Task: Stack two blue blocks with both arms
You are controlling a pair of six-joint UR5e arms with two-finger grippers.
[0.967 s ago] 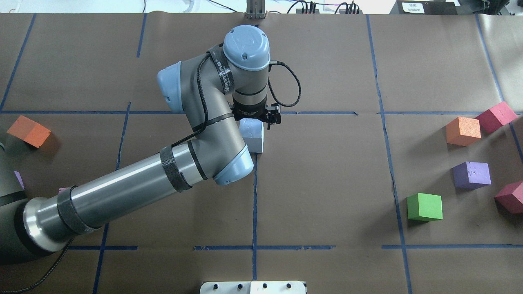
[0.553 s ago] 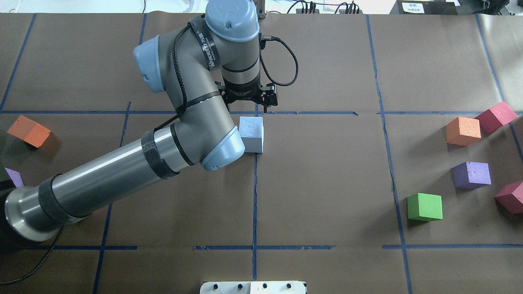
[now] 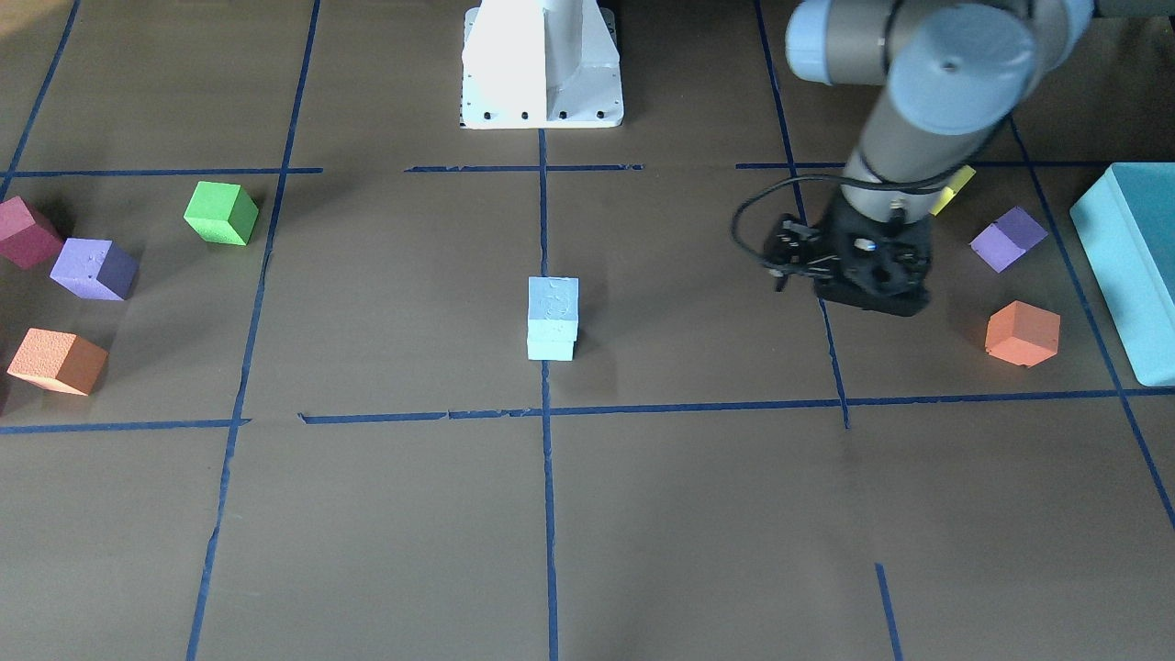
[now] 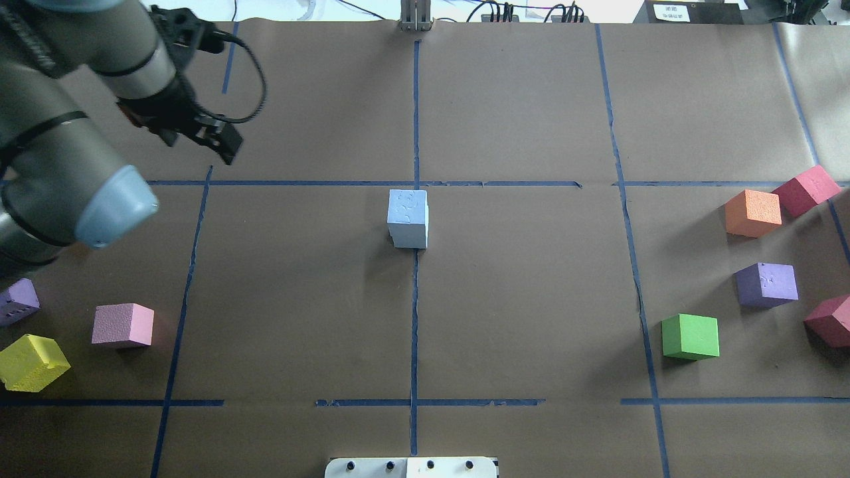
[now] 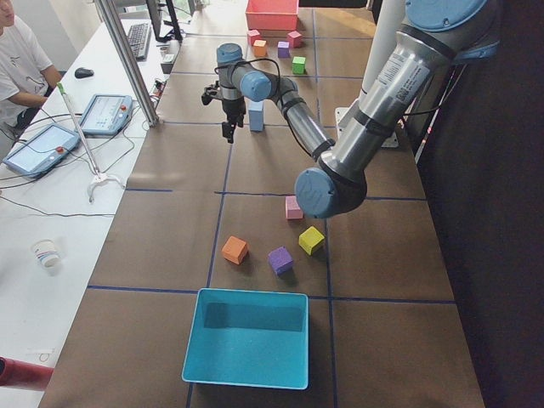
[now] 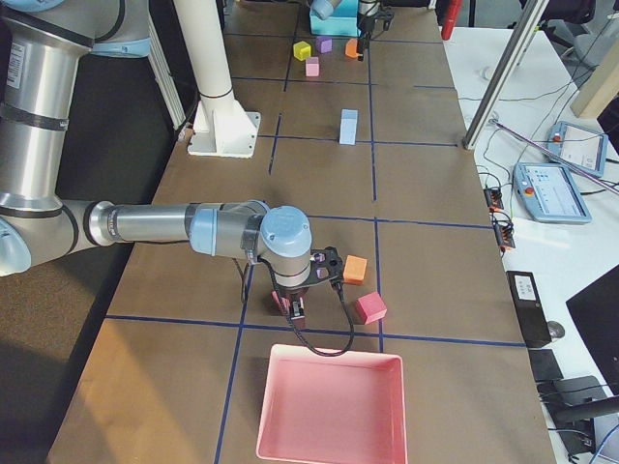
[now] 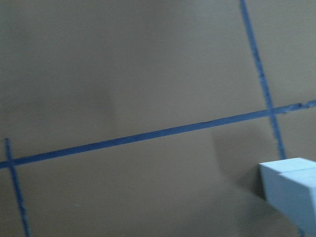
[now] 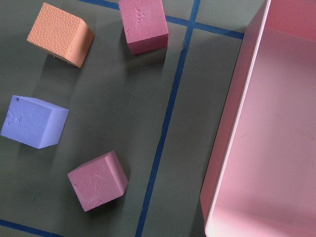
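The two blue blocks (image 4: 408, 219) stand stacked at the table's middle, one squarely on the other, on a blue tape line. The stack also shows in the front view (image 3: 553, 317) and at the lower right of the left wrist view (image 7: 291, 195). My left gripper (image 4: 198, 141) is open and empty, high above the table, well to the left of and beyond the stack. It also shows in the front view (image 3: 791, 257). My right gripper (image 6: 295, 304) shows only in the right side view, high over cubes near a pink tray. It is open.
Orange (image 4: 752, 212), red (image 4: 805, 189), purple (image 4: 767, 284), green (image 4: 690, 336) and crimson (image 4: 830, 320) cubes lie at the right. Pink (image 4: 123, 325), yellow (image 4: 32, 362) and purple (image 4: 16, 302) cubes lie at the left. A teal box (image 3: 1134, 266) and a pink tray (image 6: 329, 406) stand at the table's ends.
My left gripper has left the top of the blue stack, risen and swung far to the left. The stack has stayed standing in place.
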